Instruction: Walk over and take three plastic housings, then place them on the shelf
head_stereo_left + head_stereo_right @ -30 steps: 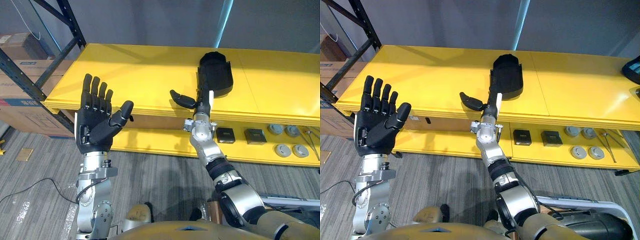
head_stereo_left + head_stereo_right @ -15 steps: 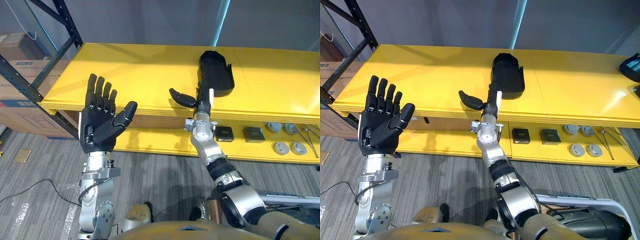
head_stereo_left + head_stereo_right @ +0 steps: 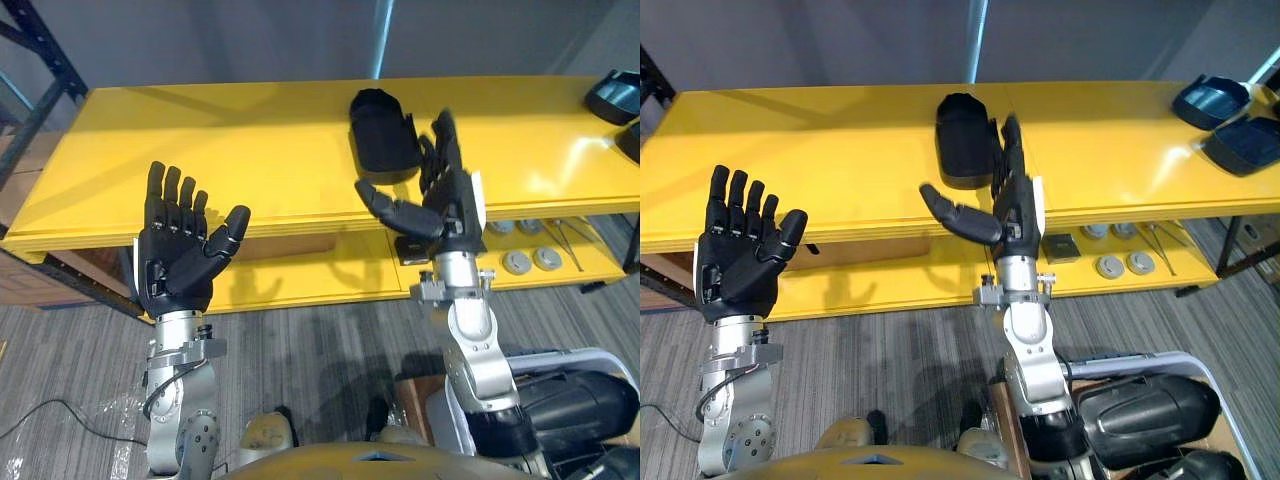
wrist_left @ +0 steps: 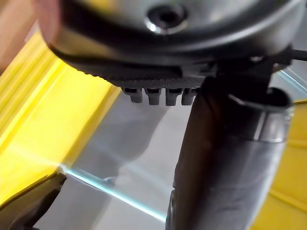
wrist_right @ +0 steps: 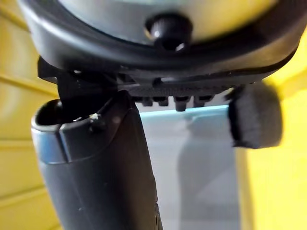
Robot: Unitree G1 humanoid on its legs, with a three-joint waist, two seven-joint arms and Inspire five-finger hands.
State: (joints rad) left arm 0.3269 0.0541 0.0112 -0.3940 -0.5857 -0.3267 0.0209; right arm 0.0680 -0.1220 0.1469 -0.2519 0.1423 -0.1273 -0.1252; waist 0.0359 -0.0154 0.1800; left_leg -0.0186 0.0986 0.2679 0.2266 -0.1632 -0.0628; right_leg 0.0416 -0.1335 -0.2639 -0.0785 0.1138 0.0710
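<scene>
Looking through the left eye, you hold the left hand (image 3: 175, 268) raised, spread and empty, free to receive. The right hand (image 3: 450, 200), also spread, stands just before the black plastic housing (image 3: 385, 135) lying on the yellow shelf (image 3: 230, 150). The right eye view adds two dark shells (image 3: 1210, 100) at the far right, likely more housings. Both wrist views show straight fingers holding nothing.

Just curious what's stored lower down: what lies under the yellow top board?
On the lower shelf lie round grey discs and a dark square block. The top board hides whatever lies further back, and the right hand covers part of the block.
</scene>
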